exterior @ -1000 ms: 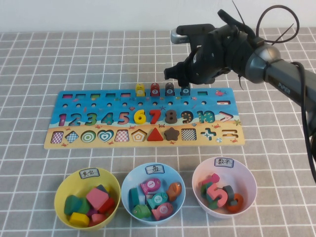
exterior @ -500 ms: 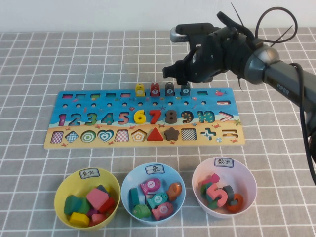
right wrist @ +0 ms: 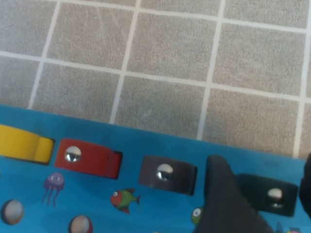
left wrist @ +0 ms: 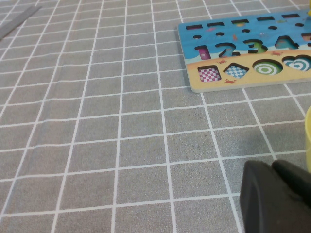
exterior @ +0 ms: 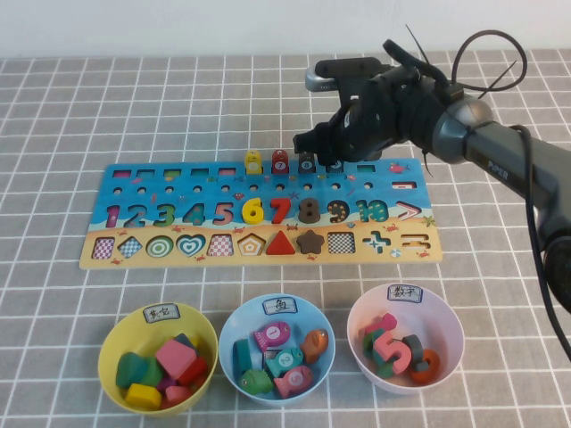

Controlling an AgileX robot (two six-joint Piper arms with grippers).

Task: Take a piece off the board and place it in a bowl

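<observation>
Upper right of the high view: right claw [exterior: 335,153], spread, straddles the piece [right wrist: 269,195] on the board [exterior: 134,259]; left claw [left wrist: 277,196] parked, state unclear.

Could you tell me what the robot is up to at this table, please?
The right gripper hovers low over the far edge of the long wooden number puzzle board, with one finger beside the small dark teal-green fish piece, which still stands in its slot next to the dark brown fish piece. Nothing is gripped yet. The light blue plastic bowl nearer the robot already holds several fish. The left gripper sits parked off the board's left end.
</observation>
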